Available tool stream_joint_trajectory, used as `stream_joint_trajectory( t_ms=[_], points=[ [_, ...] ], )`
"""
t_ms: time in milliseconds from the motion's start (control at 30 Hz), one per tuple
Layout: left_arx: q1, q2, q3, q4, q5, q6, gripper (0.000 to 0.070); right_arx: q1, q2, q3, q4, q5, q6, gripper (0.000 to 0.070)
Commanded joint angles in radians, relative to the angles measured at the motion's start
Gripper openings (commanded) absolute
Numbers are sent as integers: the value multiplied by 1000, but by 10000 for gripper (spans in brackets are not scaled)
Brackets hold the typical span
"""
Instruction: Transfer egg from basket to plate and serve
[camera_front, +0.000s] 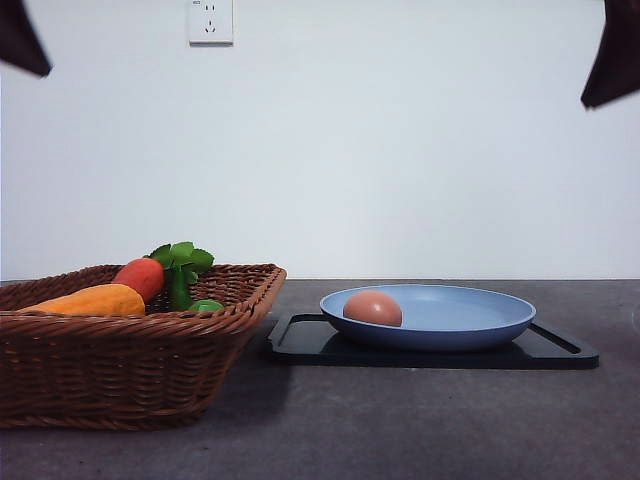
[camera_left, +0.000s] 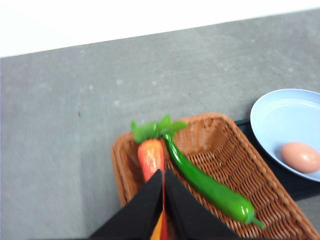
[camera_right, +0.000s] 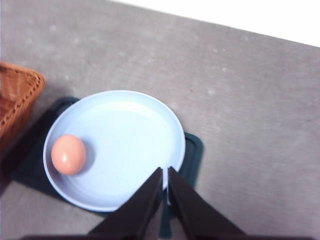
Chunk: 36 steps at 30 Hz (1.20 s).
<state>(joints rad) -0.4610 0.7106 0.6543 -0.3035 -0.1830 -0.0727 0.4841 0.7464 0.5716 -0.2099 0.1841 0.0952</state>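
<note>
The pinkish-brown egg (camera_front: 372, 308) (camera_right: 68, 154) (camera_left: 300, 156) lies inside the light-blue plate (camera_front: 470, 312) (camera_right: 130, 145) (camera_left: 280, 120), toward the side nearest the basket. The plate rests on a black tray. The wicker basket (camera_front: 110, 360) (camera_left: 215, 145) (camera_right: 15, 100) stands left of the plate. High over the basket, my left gripper (camera_left: 163, 187) is shut with nothing in it. My right gripper (camera_right: 165, 187) hangs high over the plate's near rim, also shut and empty. Dark parts of both arms show at the front view's upper corners.
The basket holds a red-orange carrot (camera_left: 151, 157) (camera_front: 141, 277) with green leaves, a long green pepper (camera_left: 210, 187) and a yellow-orange vegetable (camera_front: 85, 300). The black tray (camera_front: 560, 350) (camera_right: 192, 150) lies under the plate on the grey tabletop (camera_front: 420, 420). A white wall with a socket (camera_front: 210, 20) is behind.
</note>
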Motion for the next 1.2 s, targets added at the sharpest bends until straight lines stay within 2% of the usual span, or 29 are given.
stream_joint_trajectory(
  t_ms=[0,67,133,667,800,867,967,1167],
  points=[
    [-6,-51,-47,50,5,-41,0,9,-14,-63,133,4,57,0],
    [-6,-103,-91,58,5,-54,0,10,-20,-120,233,4,70,0],
    [-6,-128,-96,14,5,-56,0,9,-20,-138,256,5,80,0],
    [-8,-131,-97,-14,6,-56,0,9,-23,-139,285,8,80,0],
    [-10,-235,-99,-46,6,-55,0,9,-23,-139,285,8,80,0],
    [-2,-320,-100,-58,6,-28,0,9,-23,-139,285,8,80,0],
    [50,-442,-116,-65,6,5,0,9,-23,-139,285,8,80,0],
    [253,-638,-240,6,-9,89,0,9,-23,-139,285,8,80,0]
  ],
)
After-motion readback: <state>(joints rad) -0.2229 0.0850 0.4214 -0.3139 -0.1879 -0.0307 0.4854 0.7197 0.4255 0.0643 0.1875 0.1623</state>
